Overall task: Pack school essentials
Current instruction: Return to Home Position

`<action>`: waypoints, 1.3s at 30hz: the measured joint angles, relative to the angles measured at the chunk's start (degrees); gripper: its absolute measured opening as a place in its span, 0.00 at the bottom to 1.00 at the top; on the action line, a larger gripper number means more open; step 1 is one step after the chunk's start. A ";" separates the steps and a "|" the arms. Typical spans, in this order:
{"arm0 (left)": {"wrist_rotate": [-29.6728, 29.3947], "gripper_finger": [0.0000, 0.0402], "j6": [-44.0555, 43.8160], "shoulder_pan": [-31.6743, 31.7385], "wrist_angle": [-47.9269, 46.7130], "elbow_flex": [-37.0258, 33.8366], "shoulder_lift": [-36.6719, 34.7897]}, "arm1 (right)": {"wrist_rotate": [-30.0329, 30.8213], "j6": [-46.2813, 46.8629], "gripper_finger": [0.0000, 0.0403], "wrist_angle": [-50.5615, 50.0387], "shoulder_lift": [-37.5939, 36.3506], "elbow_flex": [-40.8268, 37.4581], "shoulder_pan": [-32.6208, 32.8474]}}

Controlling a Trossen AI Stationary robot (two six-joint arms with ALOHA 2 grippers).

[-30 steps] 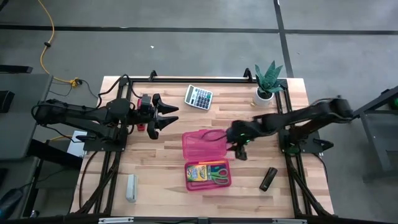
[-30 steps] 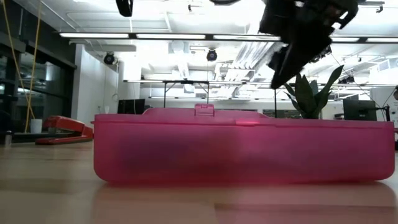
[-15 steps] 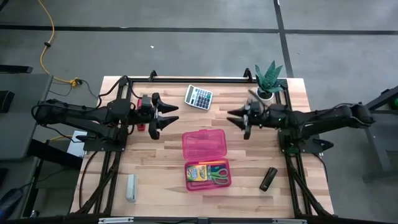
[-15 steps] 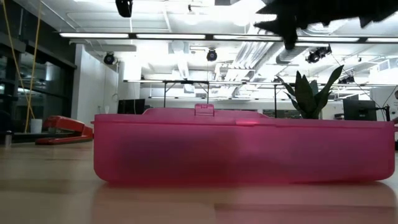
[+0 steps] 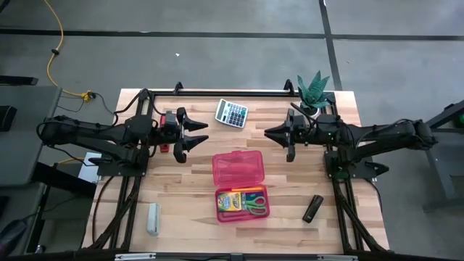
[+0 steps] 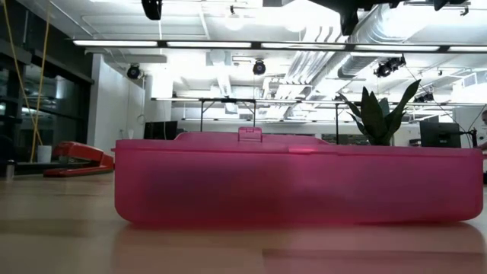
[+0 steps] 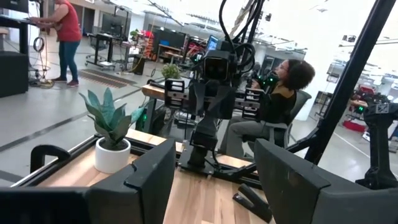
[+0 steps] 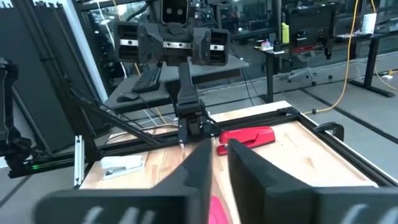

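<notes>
The pink case (image 5: 237, 168) lies open in the middle of the table, and it fills the low view as a pink wall (image 6: 297, 183). Its near half (image 5: 265, 214) holds the yellow-green crayon box (image 5: 230, 202) and the green-handled scissors (image 5: 254, 204). My right gripper (image 5: 270, 134) hangs level above the table, right of and beyond the case. Its fingers (image 8: 200, 163) are almost together, with nothing between them. My left gripper (image 5: 197, 137) hangs level at the left, open and empty, its fingers (image 7: 152, 177) wide apart.
A calculator (image 5: 231, 112) lies at the far edge and a potted plant (image 5: 312, 96) stands at the far right. A red stapler (image 8: 245, 137) sits under the left arm. A white stapler (image 5: 153, 218) lies near left and a black object (image 5: 312, 208) near right. People are in the room behind.
My right gripper has risen from just above the case's right side and drawn back toward the table's right and far edges. It has tipped from pointing down to level. The case and its contents have stayed put.
</notes>
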 joint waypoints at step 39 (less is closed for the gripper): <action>1.64 0.00 -1.24 4.39 -4.39 -17.83 -20.67 | -8.82 6.18 0.00 -0.56 0.00 0.00 0.17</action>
